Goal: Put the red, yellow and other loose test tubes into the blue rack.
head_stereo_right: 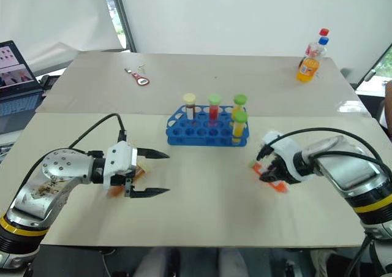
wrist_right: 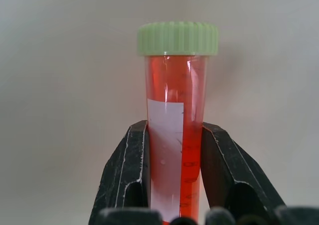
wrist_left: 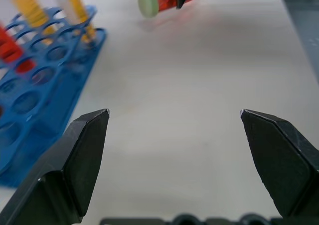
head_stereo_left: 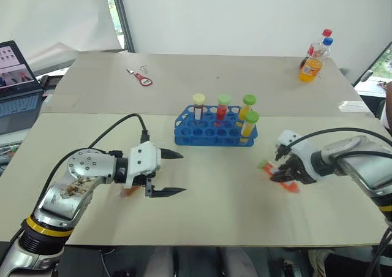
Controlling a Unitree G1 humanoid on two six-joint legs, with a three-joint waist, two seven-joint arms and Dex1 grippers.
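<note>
The blue rack (head_stereo_left: 211, 133) stands mid-table. Upright in it are a brown tube with a cream cap (head_stereo_left: 198, 105), a red tube with a green cap (head_stereo_left: 223, 107) and two yellow tubes with green caps (head_stereo_left: 247, 116). To the rack's right, my right gripper (head_stereo_left: 283, 176) is shut on a loose red test tube (wrist_right: 177, 110) with a green cap. That tube lies nearly level, low over the table, cap toward the rack. Whether it touches the table I cannot tell. My left gripper (head_stereo_left: 182, 173) is open and empty, left of the rack and pointing right, past its near side.
An orange drink bottle (head_stereo_left: 311, 67) stands at the far right corner, with another capped bottle behind it. A small red-handled tool (head_stereo_left: 142, 78) lies at the far left. A laptop (head_stereo_left: 15, 81) sits beyond the table's left edge.
</note>
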